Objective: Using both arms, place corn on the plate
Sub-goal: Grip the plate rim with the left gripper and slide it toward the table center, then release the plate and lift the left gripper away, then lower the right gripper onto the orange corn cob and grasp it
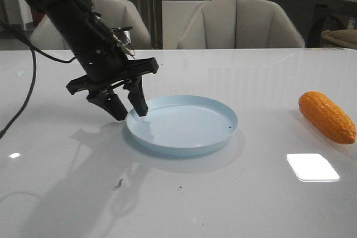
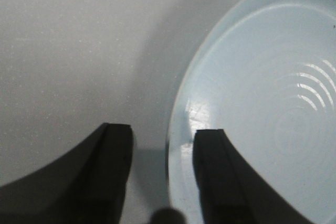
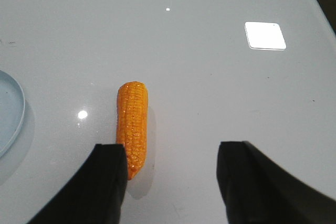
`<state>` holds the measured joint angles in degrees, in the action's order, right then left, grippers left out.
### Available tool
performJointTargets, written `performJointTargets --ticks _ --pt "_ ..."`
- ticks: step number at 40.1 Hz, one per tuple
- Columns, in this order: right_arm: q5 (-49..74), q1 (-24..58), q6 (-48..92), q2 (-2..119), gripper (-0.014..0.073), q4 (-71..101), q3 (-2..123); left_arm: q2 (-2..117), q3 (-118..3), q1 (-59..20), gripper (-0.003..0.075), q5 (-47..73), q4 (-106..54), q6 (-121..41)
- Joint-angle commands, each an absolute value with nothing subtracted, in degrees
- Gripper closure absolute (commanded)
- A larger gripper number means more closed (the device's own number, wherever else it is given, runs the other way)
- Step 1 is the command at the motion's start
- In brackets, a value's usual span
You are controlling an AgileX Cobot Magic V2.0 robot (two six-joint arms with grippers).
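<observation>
The pale blue plate (image 1: 184, 124) lies in the middle of the white table. My left gripper (image 1: 132, 114) is open and low at the plate's left rim, one finger inside the rim and one outside. In the left wrist view the gripper (image 2: 164, 129) straddles the plate's rim (image 2: 178, 108); I cannot tell if it touches. The orange corn (image 1: 327, 116) lies on the table at the far right, apart from the plate. In the right wrist view my right gripper (image 3: 173, 148) is open above the table, and the corn (image 3: 132, 121) lies beside one finger, its tapered end partly behind it.
The plate's edge (image 3: 8, 114) shows at the side of the right wrist view. A bright square light reflection (image 1: 312, 166) lies on the table near the corn. Beige chairs (image 1: 240, 23) stand behind the table. A black cable (image 1: 25, 82) hangs at the left.
</observation>
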<state>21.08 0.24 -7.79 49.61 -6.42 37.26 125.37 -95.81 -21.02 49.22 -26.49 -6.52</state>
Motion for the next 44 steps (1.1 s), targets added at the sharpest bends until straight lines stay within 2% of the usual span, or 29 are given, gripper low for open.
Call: performJointTargets --ticks 1,8,15,22,29,37,44 --pt "16.8 -0.1 -7.8 49.3 0.0106 -6.6 39.0 121.5 -99.9 -21.4 0.0238 50.7 -26.4 -6.3" --pt "16.9 -0.1 -7.8 49.3 0.0106 -6.6 39.0 119.8 -108.9 -19.9 0.0244 55.2 -20.9 -6.3" --pt "16.9 -0.1 -7.8 49.3 0.0106 -4.9 39.2 115.0 -116.2 -16.4 0.0244 54.5 -12.7 -6.3" --pt "18.4 -0.1 -7.8 51.8 0.0106 -4.6 42.5 107.6 -116.4 -11.7 0.0244 53.0 -5.1 -2.8" --pt "26.9 -0.1 -6.9 61.4 0.0106 -4.6 52.6 99.3 -115.9 -8.2 0.0244 52.8 0.0 -1.9" --pt "33.0 0.1 -6.9 75.6 0.0083 -4.6 64.1 90.3 -104.7 -8.2 0.0244 45.4 7.4 -1.9" --pt "39.2 1.0 -6.9 90.2 0.0027 -4.3 74.5 80.0 -82.0 -7.8 0.0244 35.2 4.0 -1.9"
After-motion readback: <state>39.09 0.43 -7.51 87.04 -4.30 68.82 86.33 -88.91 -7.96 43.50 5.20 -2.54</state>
